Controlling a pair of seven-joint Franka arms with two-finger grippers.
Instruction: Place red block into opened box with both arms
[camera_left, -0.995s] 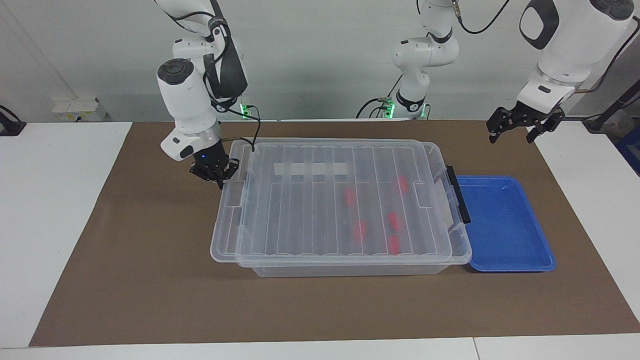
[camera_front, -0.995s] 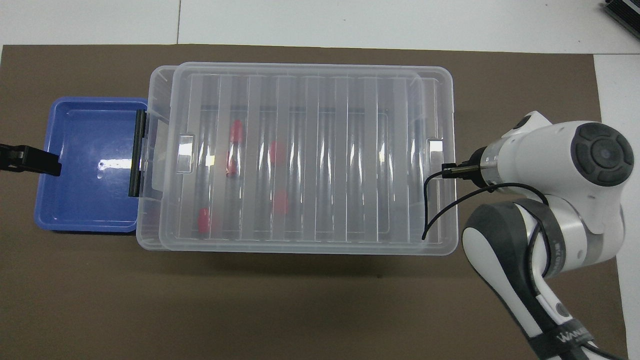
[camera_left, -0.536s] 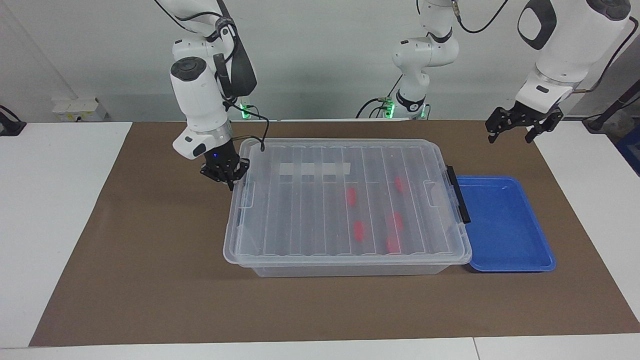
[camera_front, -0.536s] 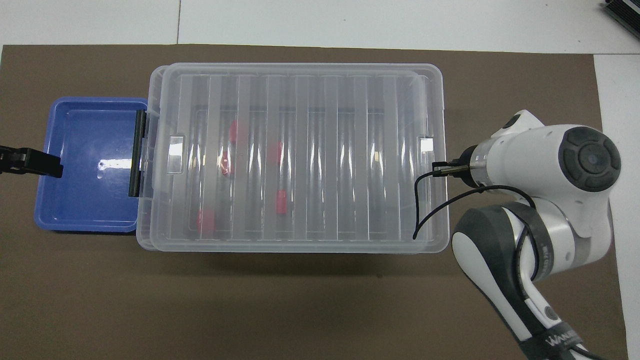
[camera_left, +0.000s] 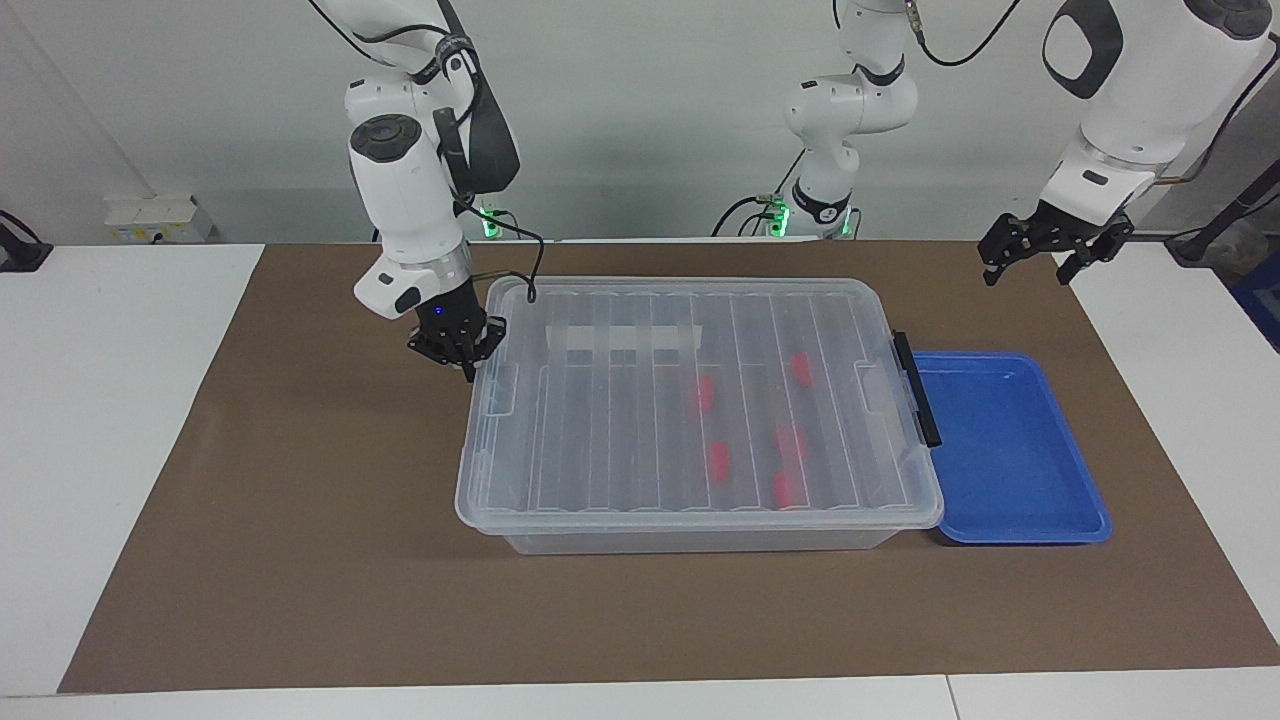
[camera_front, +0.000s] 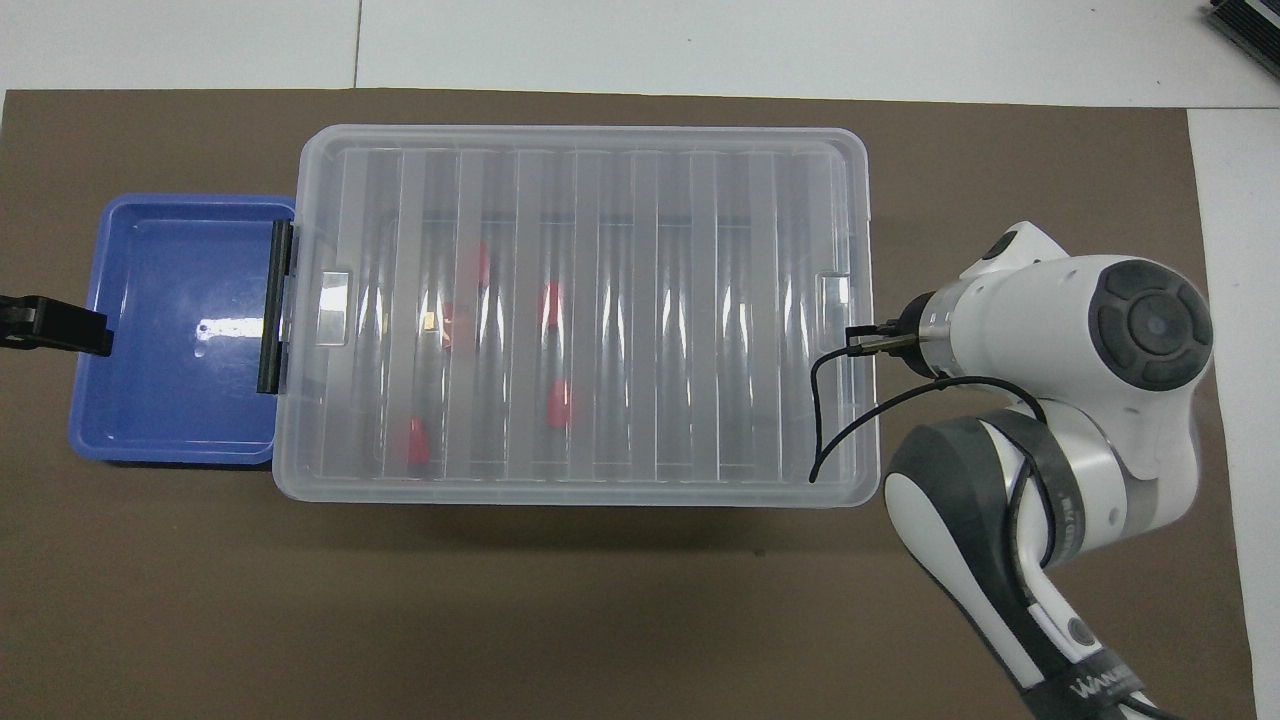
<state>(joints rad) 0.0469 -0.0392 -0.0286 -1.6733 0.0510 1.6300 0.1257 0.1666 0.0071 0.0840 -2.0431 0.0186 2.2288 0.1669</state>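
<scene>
Sitting mid-mat (camera_left: 300, 560): clear box (camera_left: 690, 540) with ribbed lid (camera_left: 620, 420) on, five red blocks (camera_left: 718, 459) showing through it. Lying against its latch (camera_left: 916, 390) end: blue tray (camera_left: 1010, 450). Pressing shut fingertips at the lid's other end: right gripper (camera_left: 468, 368). Hanging open above the mat's corner near the tray: left gripper (camera_left: 1028, 268).
</scene>
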